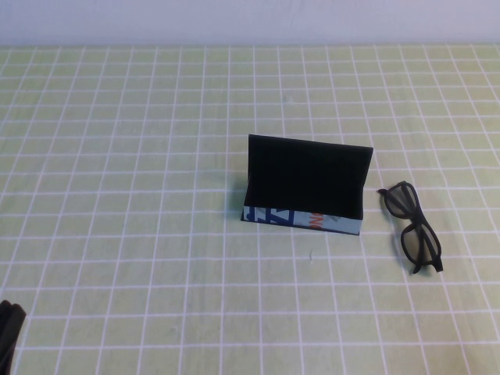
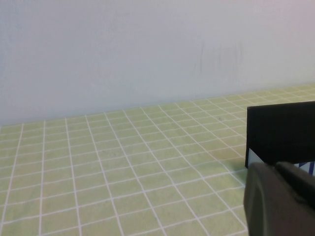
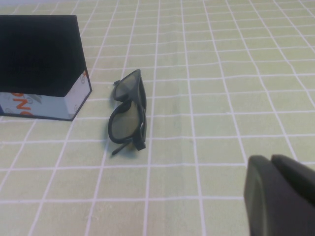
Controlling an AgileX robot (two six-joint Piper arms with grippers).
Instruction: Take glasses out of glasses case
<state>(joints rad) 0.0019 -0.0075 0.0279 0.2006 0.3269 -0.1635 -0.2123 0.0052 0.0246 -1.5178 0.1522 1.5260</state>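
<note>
The black glasses case (image 1: 308,180) stands at the middle of the table, its pale printed side facing the near edge. The black glasses (image 1: 412,226) lie folded on the cloth just right of the case, outside it and apart from it. My left gripper (image 1: 8,332) is raised at the near left corner, far from both; in the left wrist view it (image 2: 276,168) is shut and empty, with the case (image 2: 280,130) beyond it. My right gripper (image 3: 271,160) is out of the high view; its wrist view shows it shut and empty, short of the glasses (image 3: 129,113) and the case (image 3: 39,54).
A green cloth with a white grid (image 1: 156,234) covers the table. A pale wall (image 2: 147,49) rises behind the table's far edge. Nothing else stands on the cloth.
</note>
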